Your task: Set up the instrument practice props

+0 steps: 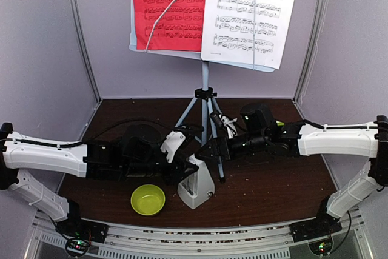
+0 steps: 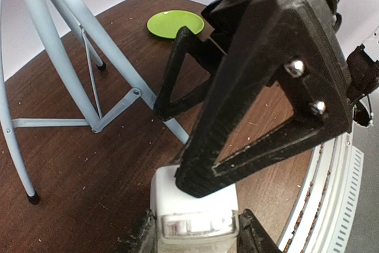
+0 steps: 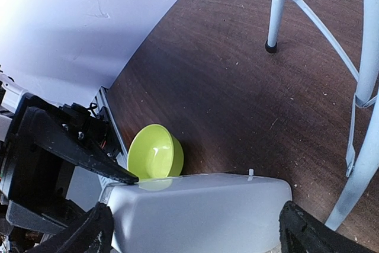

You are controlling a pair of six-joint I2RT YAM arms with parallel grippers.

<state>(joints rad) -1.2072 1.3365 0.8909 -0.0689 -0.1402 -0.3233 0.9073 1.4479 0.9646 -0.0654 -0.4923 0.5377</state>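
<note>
The metronome (image 1: 197,189) is standing beside the stand (image 1: 205,83). The left gripper (image 2: 198,236) is flanking its sides; I cannot tell if pinching. The right gripper (image 3: 195,232) is hovering, jaws spread.

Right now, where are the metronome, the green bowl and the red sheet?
metronome (image 1: 195,192): top view, its front face.
green bowl (image 1: 148,199): top view, its inner floor.
red sheet (image 1: 182,22): top view, its printed middle.
</note>
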